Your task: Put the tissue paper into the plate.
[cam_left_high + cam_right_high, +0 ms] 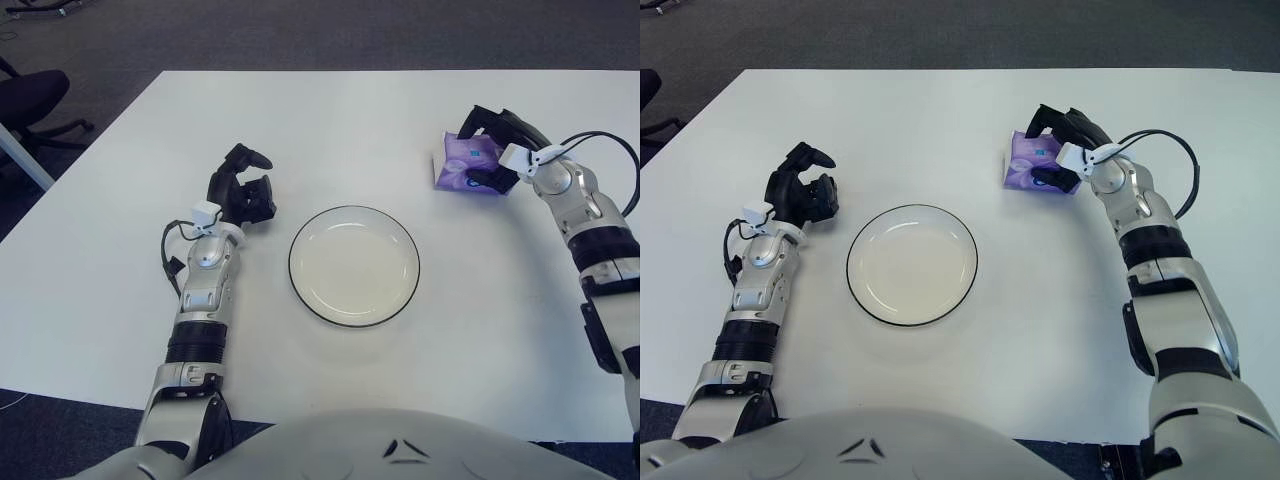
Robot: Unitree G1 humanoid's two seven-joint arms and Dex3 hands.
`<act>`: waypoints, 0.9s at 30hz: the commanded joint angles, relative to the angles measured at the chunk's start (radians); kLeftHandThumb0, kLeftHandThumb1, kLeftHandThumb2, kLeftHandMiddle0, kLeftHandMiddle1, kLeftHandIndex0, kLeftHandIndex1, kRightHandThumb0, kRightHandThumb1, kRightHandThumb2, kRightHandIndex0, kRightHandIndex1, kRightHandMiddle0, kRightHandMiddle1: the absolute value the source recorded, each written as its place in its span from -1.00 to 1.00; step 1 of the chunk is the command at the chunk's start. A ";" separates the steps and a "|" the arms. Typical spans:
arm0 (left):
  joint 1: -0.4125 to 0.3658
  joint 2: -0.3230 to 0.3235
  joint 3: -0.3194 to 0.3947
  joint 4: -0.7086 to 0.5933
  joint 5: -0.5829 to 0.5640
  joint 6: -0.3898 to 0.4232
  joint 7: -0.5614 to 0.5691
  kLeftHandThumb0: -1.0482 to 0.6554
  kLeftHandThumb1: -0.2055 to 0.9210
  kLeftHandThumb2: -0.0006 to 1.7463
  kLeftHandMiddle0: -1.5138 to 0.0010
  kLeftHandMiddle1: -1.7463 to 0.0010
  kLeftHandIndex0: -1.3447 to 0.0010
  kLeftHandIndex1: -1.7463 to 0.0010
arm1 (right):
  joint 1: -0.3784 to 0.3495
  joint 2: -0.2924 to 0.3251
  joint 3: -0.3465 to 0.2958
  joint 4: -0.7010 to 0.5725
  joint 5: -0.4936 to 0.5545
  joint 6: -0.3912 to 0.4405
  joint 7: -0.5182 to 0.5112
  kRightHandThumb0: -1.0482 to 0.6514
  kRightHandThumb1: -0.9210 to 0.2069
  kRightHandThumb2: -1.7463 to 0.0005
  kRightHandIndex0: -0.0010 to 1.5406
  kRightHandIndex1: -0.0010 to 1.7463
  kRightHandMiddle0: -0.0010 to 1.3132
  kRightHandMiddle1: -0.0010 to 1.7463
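A purple tissue pack [460,160] lies on the white table [330,120] at the right, well right of and beyond the plate. My right hand [488,148] is closed around its right end, fingers [482,116] over the far edge and thumb at the near edge. The round white plate [354,265] with a dark rim sits empty at the table's middle. My left hand [243,190] shows just left of the plate, fingers loosely bent and holding nothing.
A black office chair [30,100] stands on the floor beyond the table's left edge. A black cable [610,140] loops off my right wrist.
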 commanded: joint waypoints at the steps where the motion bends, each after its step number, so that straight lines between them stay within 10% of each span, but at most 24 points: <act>1: 0.193 -0.062 -0.009 0.128 -0.003 -0.019 -0.007 -0.33 -0.04 0.48 -0.74 -1.00 0.11 -1.00 | 0.074 0.026 -0.086 -0.264 0.060 0.165 0.023 0.23 0.56 -0.84 0.09 0.89 -0.09 1.00; 12: 0.182 -0.056 -0.006 0.137 -0.005 -0.008 -0.008 -0.33 -0.04 0.49 -0.74 -1.00 0.11 -1.00 | 0.138 0.138 -0.194 -0.669 0.164 0.577 0.079 0.23 0.56 -0.80 0.15 0.79 -0.09 1.00; 27: 0.176 -0.051 -0.004 0.145 -0.005 -0.015 -0.010 -0.33 -0.06 0.50 -0.75 -1.00 0.10 -1.00 | 0.147 0.191 -0.217 -0.775 0.235 0.569 0.096 0.23 0.62 -0.81 0.23 0.68 -0.05 1.00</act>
